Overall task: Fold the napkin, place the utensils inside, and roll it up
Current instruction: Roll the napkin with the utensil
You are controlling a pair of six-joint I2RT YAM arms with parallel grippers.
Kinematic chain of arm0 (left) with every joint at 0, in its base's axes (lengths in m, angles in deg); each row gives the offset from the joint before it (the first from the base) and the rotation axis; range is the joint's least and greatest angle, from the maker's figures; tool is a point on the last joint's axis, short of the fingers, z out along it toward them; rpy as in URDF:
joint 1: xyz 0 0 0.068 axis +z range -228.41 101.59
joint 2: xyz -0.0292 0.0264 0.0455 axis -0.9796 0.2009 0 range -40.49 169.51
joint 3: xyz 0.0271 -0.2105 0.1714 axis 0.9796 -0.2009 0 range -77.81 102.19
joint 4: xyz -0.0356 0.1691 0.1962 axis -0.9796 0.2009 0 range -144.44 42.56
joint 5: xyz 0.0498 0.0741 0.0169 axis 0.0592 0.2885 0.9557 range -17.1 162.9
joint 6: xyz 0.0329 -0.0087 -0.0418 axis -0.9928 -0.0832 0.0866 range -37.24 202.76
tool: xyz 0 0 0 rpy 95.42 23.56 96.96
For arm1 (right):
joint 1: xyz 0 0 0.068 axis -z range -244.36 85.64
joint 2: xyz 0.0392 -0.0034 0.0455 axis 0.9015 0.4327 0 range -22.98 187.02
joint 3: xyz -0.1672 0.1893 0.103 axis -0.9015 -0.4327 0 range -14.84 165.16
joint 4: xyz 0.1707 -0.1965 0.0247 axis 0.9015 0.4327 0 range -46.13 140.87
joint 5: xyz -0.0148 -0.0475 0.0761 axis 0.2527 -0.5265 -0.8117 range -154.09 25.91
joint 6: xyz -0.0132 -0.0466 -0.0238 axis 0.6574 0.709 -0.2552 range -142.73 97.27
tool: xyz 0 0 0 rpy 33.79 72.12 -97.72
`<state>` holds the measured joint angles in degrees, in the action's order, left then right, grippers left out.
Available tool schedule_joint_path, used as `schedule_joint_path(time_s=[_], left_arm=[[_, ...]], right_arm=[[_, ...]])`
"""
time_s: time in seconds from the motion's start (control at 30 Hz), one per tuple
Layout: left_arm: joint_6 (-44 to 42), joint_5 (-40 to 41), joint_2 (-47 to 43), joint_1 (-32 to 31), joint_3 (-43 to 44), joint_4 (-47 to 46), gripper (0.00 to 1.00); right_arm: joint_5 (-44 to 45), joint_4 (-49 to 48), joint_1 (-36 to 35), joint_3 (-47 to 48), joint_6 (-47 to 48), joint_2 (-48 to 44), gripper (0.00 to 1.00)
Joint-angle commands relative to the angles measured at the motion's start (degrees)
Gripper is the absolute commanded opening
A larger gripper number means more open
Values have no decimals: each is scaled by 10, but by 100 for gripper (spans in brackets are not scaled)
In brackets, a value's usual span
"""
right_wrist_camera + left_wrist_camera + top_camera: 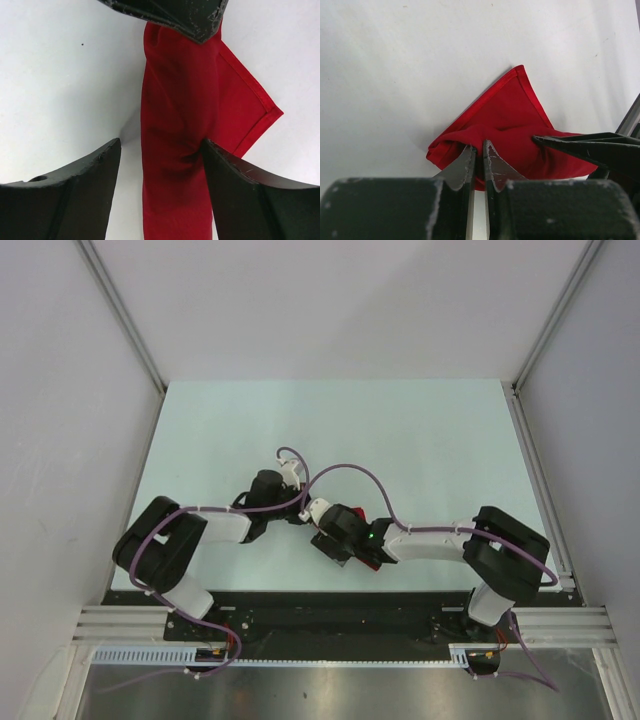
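The red napkin lies as a narrow rolled bundle with one flat hemmed corner sticking out. From above only a sliver of the napkin shows under the right arm. My left gripper is shut, its tips pinching one end of the roll. My right gripper is open and straddles the roll: its right finger presses into the cloth, its left finger stands clear on the table. The utensils are hidden.
Both arms meet near the front middle of the pale table, left gripper close to right gripper. The right gripper's finger reaches in beside the left one. White walls enclose three sides.
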<state>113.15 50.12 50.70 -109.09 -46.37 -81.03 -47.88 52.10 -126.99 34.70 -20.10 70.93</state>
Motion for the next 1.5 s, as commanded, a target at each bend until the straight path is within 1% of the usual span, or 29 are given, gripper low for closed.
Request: schedule_joint_path(time_s=[0.0,0.03,0.1,0.13,0.2,0.23,0.3,0.33,0.37,0.47,0.5,0.53,0.63,0.87,0.97,1.03,1.17,1.27,1.33,1.37,1.4,1.47], left_arm=[[-14,-9,6,-4,13,12,13],[-14,-8,6,-4,16,13,14],[-14,-7,5,-4,20,15,21],[-11,-4,3,-4,24,17,27],[-9,0,-4,-4,30,22,34],[-8,3,-8,-4,37,25,43],[-9,16,-16,-4,48,44,52],[-13,36,-24,-4,58,54,58],[-14,49,-30,-4,63,65,61],[-20,90,-44,0,76,105,67],[-20,97,-47,2,76,109,68],[-19,103,-51,4,74,114,70],[-14,113,-58,13,58,116,70],[5,100,-94,23,-10,67,71],[17,89,-104,23,-39,39,71],[25,79,-104,23,-56,25,71],[35,73,-98,23,-71,-4,69],[40,64,-88,23,-78,-27,66],[41,53,-80,23,-78,-36,61],[42,50,-72,23,-78,-47,58],[43,47,-68,23,-78,-52,51],[44,35,-58,22,-79,-67,42]], right_arm=[[10,-12,9,15,5,20,71],[6,-14,13,14,3,22,70],[-18,-17,29,8,-5,25,70],[-27,-17,35,5,-8,26,69],[-57,-19,53,-1,-15,28,66],[-67,-19,59,-3,-17,30,65],[-98,-19,75,-8,-22,33,62],[-111,-19,81,-10,-24,35,59],[-121,-19,86,-12,-24,35,53],[-178,-22,109,-17,-38,36,44],[-218,-22,115,-17,-46,36,43],[-237,-21,126,-20,-48,36,42],[-304,-33,144,-29,-62,38,41],[-440,-74,173,-41,-100,63,39],[-478,-77,180,-38,-110,80,39],[-492,-99,184,-37,-114,87,38],[-521,-114,198,-42,-125,91,38],[-526,-113,204,-43,-124,97,38],[-526,-112,205,-43,-122,99,39],[-524,-111,206,-44,-122,101,39],[-523,-110,205,-44,-122,102,40],[-518,-110,205,-44,-121,99,43]])
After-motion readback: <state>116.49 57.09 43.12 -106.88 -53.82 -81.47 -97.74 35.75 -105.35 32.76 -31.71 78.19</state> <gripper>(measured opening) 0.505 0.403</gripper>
